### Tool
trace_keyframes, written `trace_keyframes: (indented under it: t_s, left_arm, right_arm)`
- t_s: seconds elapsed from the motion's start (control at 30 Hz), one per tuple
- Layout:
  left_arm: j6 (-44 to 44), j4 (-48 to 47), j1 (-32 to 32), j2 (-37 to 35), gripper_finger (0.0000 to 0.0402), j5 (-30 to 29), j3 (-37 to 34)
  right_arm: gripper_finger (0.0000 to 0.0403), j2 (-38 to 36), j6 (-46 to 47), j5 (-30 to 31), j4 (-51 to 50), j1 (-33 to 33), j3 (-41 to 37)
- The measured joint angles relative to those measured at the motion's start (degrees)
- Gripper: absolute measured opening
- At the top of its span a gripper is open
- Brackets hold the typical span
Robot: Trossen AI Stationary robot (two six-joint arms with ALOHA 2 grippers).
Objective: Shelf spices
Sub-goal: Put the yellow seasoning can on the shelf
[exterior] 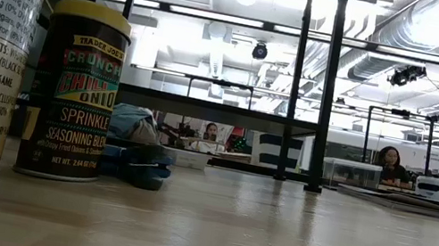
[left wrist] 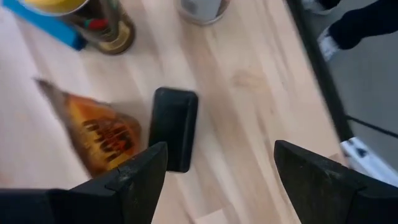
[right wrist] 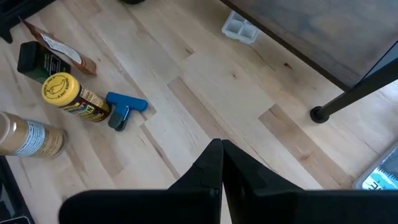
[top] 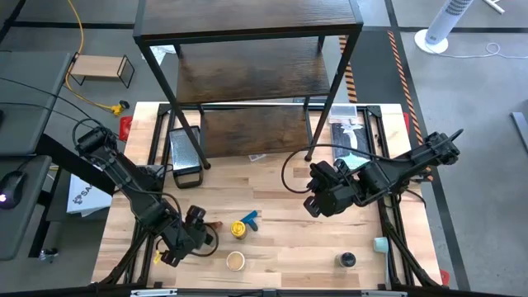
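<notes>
The small dark grey box (left wrist: 174,127) stands upright on the table beside the reddish-brown packet (left wrist: 102,134). My left gripper (left wrist: 221,149) is open just above and near of them, touching nothing; it also shows in the high view (top: 191,235). The yellow-lidded jar (top: 238,228) stands by the blue T-shaped piece (top: 250,219). The tan-lidded jar (top: 236,261) and the black-lidded jar (top: 346,261) stand near the front edge. My right gripper (top: 322,200) is shut and empty above the table's middle right. The shelf (top: 247,49) stands at the back on its legs (right wrist: 320,114).
A metal grater-like tool (top: 185,153) lies by the shelf's left leg. A clear small tray (right wrist: 239,28) sits under the shelf, and flat packages (top: 351,132) lie at the back right. A small light-wood rack (top: 101,68) stands off the table. Bare wood (top: 289,247) lies between the jars.
</notes>
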Motion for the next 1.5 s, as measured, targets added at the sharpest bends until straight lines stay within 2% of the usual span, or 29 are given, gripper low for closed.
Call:
trace_keyframes:
  t_s: [0.1,0.27,0.47,0.67,0.97,1.23,1.5]
  left_arm:
    - [2.66,-1.07,0.08,0.00,0.0290,-2.41,0.00]
    - [16.71,1.27,4.23,0.07,0.0290,-6.85,0.87]
    - [18.95,3.48,11.70,-0.04,0.0290,-8.83,3.76]
    - [29.47,9.29,16.66,1.84,0.0290,-4.79,2.16]
    - [32.17,14.13,20.25,7.04,0.0290,2.56,2.78]
    - [32.16,15.65,20.70,8.48,0.0290,2.73,2.78]
    - [33.03,17.19,20.79,11.15,0.0290,5.95,2.78]
  right_arm:
    - [0.0001,0.00,-0.01,0.43,0.00,0.01,0.00]
    - [0.0001,0.00,-0.01,1.43,0.00,-0.10,0.00]
    - [0.0001,0.00,0.60,1.23,0.00,-0.10,0.00]
    - [0.0001,0.00,-0.01,1.06,-0.01,-0.36,0.00]
    - [0.0001,0.00,-0.01,1.01,-0.56,-0.36,0.00]
    - [0.0001,0.00,-0.04,1.01,-0.87,-0.36,0.00]
    - [0.0001,0.00,-0.45,1.01,-0.86,-0.36,0.00]
